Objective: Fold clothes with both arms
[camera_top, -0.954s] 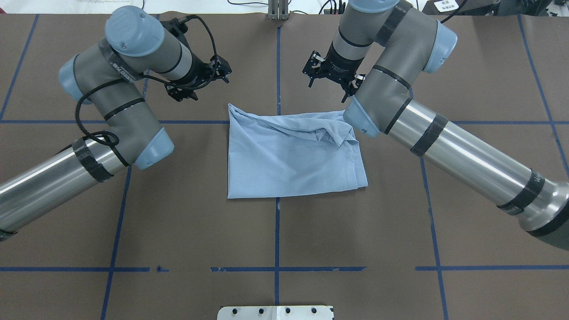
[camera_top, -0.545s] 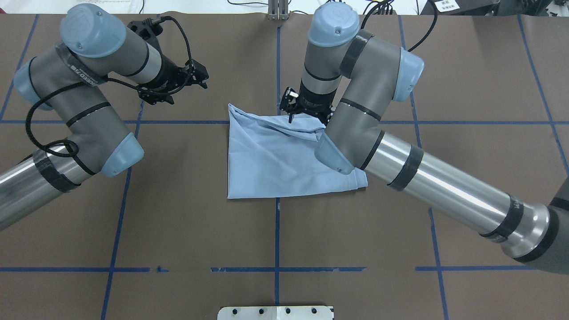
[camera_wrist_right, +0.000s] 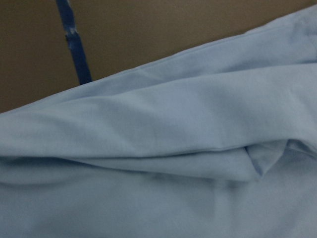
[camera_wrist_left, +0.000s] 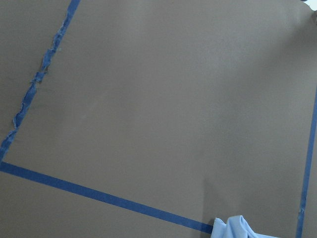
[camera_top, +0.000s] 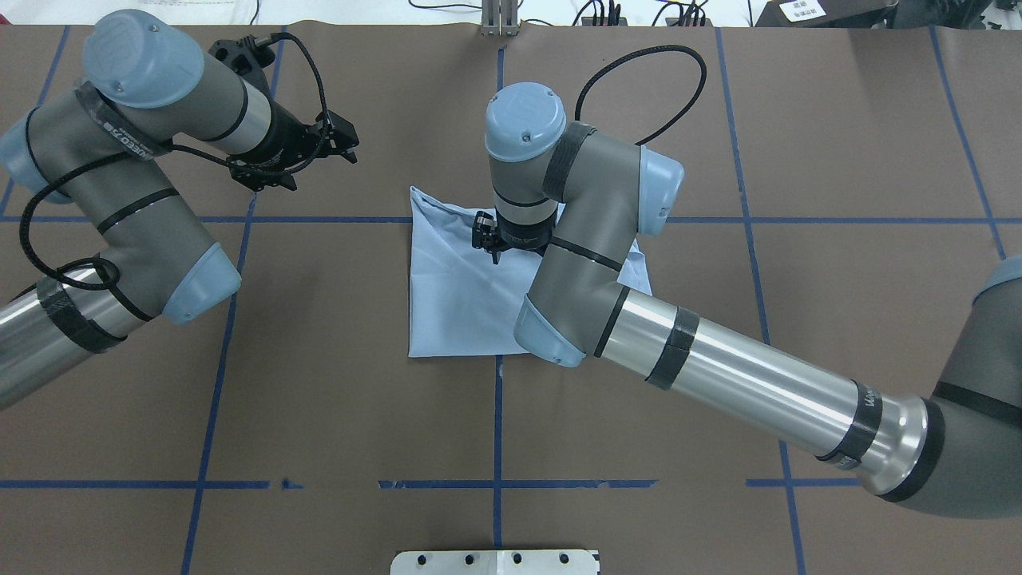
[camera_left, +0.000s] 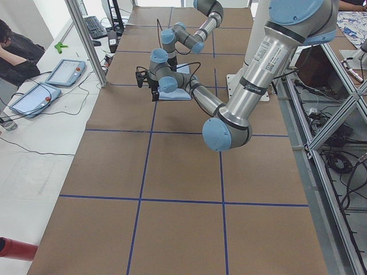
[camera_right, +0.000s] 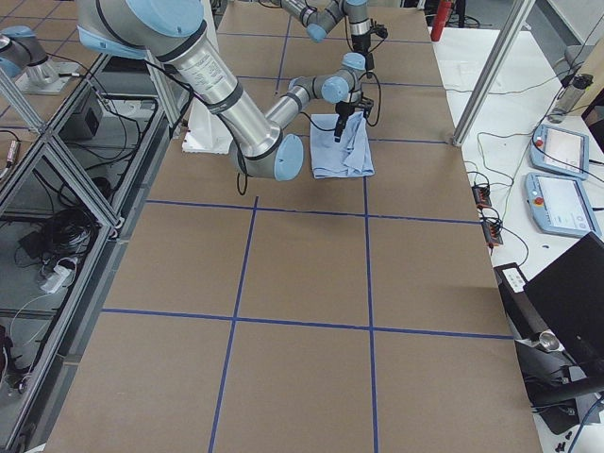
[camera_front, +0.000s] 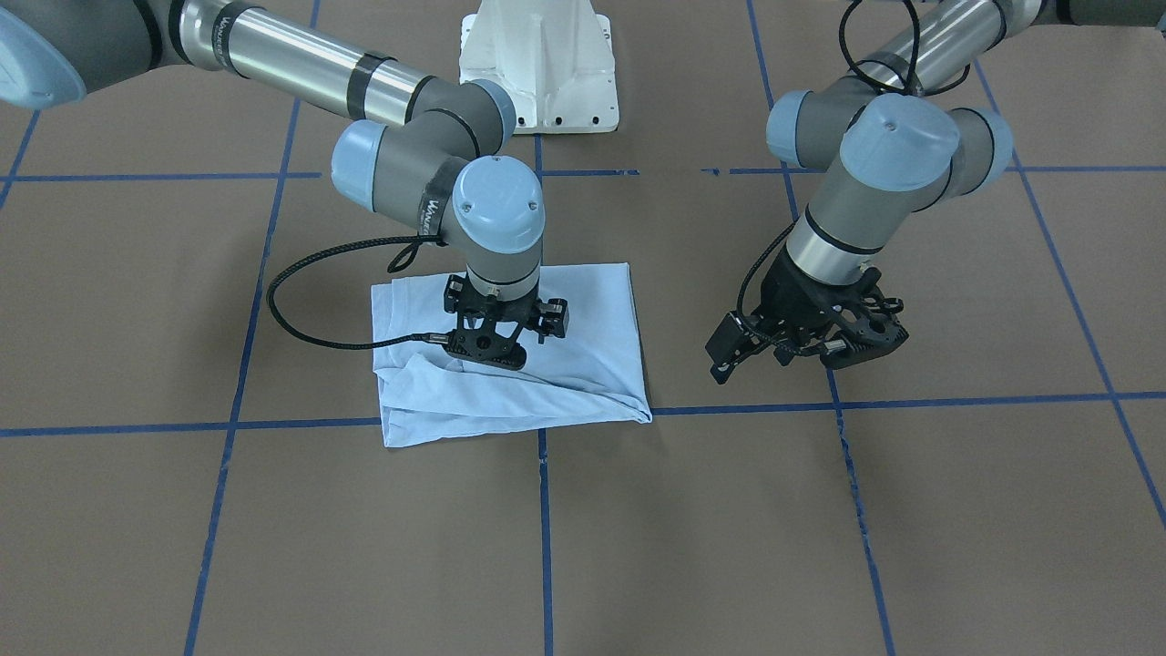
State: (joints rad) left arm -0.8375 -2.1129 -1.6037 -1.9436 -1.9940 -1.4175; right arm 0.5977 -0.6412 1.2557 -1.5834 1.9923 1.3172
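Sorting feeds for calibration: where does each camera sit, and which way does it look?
Front-facing: across the table, facing robot; left arm, right arm, pedestal.
Overhead: behind robot, looking down; both arms.
Exterior left: table's left end; left arm nearest.
Exterior right: right end; right arm nearest.
Left wrist: down at table; no body.
Right wrist: close on T-shirt; no body.
Shared: all show the T-shirt.

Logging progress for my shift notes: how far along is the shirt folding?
Done: the T-shirt lies folded into a rough rectangle. In hand: the right gripper is low over its rumpled far edge; the left gripper hovers aside, open. Left: smoothing that edge, perhaps another fold.
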